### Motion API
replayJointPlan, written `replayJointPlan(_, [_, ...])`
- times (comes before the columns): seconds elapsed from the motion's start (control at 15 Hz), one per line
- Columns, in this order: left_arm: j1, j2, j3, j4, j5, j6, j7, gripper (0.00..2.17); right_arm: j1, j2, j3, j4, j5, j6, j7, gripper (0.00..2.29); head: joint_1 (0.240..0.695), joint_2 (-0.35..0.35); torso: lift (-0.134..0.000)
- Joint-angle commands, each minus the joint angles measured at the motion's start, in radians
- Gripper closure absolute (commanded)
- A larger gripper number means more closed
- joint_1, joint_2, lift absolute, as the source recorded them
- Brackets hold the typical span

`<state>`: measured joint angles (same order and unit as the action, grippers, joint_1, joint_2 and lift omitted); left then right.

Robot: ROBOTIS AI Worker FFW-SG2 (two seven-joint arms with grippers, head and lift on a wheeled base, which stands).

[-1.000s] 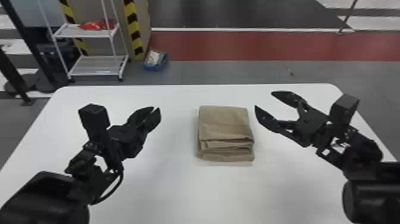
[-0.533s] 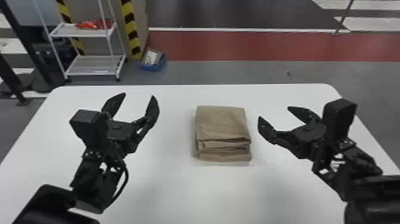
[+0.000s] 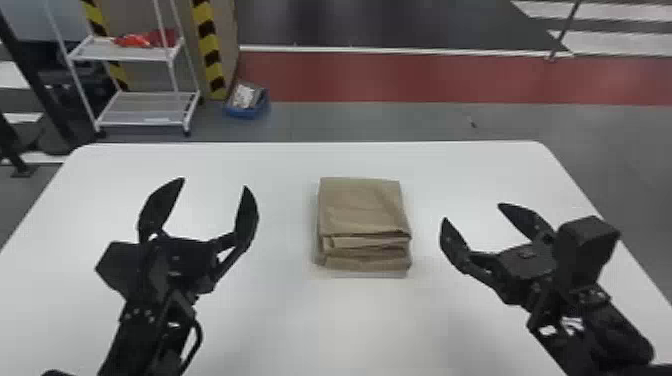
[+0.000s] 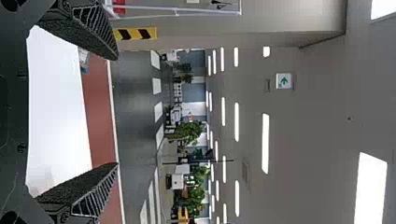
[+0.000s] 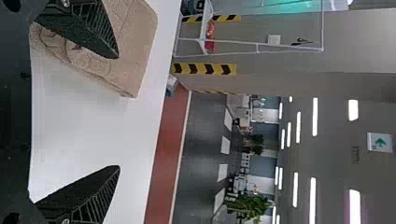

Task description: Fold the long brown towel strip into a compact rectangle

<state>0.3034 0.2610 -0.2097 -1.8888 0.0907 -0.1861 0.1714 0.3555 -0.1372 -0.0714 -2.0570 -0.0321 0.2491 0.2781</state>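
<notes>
The brown towel (image 3: 365,207) lies folded at the centre of the frame on the desk (image 3: 280,320). The left tool (image 3: 215,183) and right tool (image 3: 472,212), either side, gape wide, empty. Folding looks finished; both should withdraw without brushing its edges.

Passable gaps separate towel (image 3: 362,207) from left hand (image 3: 215,182) and right hand (image 3: 472,211).
</notes>
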Motion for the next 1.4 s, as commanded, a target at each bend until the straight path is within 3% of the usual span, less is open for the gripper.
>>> replayJointPlan(0.0, [0.028, 0.020, 0.043, -0.004, 0.035, 0.001, -0.021, 0.09, 0.043, 0.001, -0.045, 0.066, -0.028, -0.274, 0.009, 0.02, 0.695, -0.048, -0.128])
replayJointPlan(0.07, [0.031, 0.029, 0.059, -0.007, 0.061, 0.011, -0.039, 0.09, 0.054, 0.001, -0.057, 0.090, -0.035, -0.376, 0.010, 0.02, 0.695, -0.048, -0.128])
replayJointPlan(0.27, [0.025, 0.040, 0.085, -0.018, 0.087, 0.063, -0.049, 0.09, 0.079, 0.001, -0.080, 0.090, -0.081, -0.465, -0.002, 0.02, 0.695, -0.046, -0.128])
replayJointPlan(0.4, [0.019, 0.040, 0.096, -0.021, 0.115, 0.093, -0.047, 0.09, 0.097, 0.019, -0.079, 0.044, -0.115, -0.388, -0.057, 0.02, 0.695, -0.046, -0.128])
replayJointPlan(0.6, [0.020, 0.040, 0.098, -0.047, 0.101, 0.192, -0.030, 0.09, 0.114, 0.022, -0.042, 0.008, -0.115, -0.225, -0.160, 0.02, 0.695, -0.051, -0.128])
replayJointPlan(1.0, [0.080, 0.053, 0.105, -0.072, 0.103, 0.127, -0.021, 0.09, 0.135, 0.022, 0.032, -0.043, -0.065, -0.207, -0.191, 0.02, 0.695, -0.023, -0.128])
replayJointPlan(1.33, [0.109, 0.070, 0.121, -0.101, 0.110, 0.127, -0.021, 0.09, 0.157, 0.022, 0.036, -0.052, -0.060, -0.225, -0.195, 0.03, 0.695, 0.011, -0.128])
